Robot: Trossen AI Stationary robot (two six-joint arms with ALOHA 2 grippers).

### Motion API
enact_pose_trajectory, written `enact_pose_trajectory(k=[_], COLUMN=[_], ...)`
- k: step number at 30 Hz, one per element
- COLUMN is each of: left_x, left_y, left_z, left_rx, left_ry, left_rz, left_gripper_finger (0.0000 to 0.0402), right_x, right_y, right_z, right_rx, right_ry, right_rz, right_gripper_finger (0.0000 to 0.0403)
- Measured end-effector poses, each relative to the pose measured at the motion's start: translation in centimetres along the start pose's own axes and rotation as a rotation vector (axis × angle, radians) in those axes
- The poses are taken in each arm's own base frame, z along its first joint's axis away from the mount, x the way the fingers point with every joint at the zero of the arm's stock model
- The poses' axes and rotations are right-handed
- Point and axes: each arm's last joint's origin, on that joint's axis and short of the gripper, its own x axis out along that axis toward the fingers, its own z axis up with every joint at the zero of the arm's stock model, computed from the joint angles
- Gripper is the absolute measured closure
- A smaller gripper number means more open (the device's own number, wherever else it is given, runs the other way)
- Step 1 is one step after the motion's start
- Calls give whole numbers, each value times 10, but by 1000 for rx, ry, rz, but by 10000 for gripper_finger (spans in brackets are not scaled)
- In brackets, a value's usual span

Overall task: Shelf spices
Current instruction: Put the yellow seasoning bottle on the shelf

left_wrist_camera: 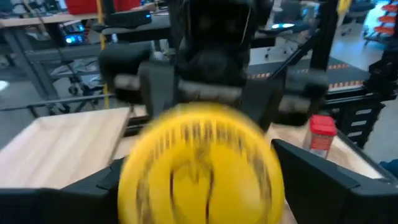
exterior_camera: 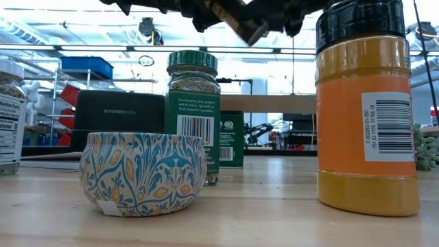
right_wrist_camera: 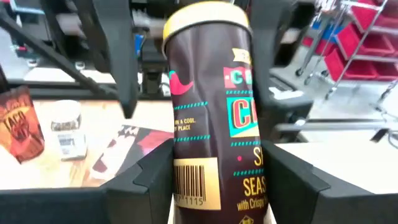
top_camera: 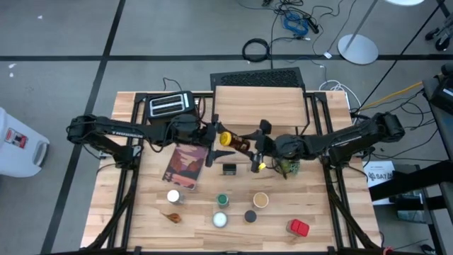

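A brown spice jar with a yellow lid (top_camera: 235, 141) hangs in the air in front of the shelf (top_camera: 259, 105), which has a light wooden top. The jar lies nearly level, with its lid toward the table's left. My right gripper (top_camera: 250, 147) is shut on its bottom end. My left gripper (top_camera: 221, 136) is open, its fingers standing on either side of the lid (left_wrist_camera: 199, 165). Other spices stand on the near half of the table: a white-topped jar (top_camera: 173, 196), a green one (top_camera: 222, 200), a tan one (top_camera: 260, 200), a black one (top_camera: 250, 216) and a red one (top_camera: 299, 227). My right gripper pinches the jar's lower body (right_wrist_camera: 217, 186), beside the barcode, between its two fingers (right_wrist_camera: 149, 180). It comes about level from the table's right, and the fingers lie along the jar. The jar is lifted clear, with its lid end (right_wrist_camera: 205, 18) pointing toward my left gripper.
A black toaster (top_camera: 172, 105) stands left of the shelf. A reddish book (top_camera: 185, 164) lies below my left gripper, and a small plant (top_camera: 289, 167) sits under my right arm. In the low view a patterned tin (exterior_camera: 144, 171) and an orange jar (exterior_camera: 367, 103) stand close.
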Motion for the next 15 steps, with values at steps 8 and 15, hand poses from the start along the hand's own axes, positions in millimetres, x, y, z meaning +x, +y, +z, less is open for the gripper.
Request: enact_pose_trajectory(k=[8, 15], left_x=[-13, -12], left_y=[3, 3], left_z=[11, 7], left_rx=[13, 4], left_ry=[-29, 14], left_rz=[58, 63], left_gripper_finger=[92, 93], right_x=[-10, -10], right_y=[-6, -6], right_z=[9, 8], right_rx=[8, 14], right_ry=[-21, -16], right_rz=[-16, -18], right_gripper_finger=[219, 219])
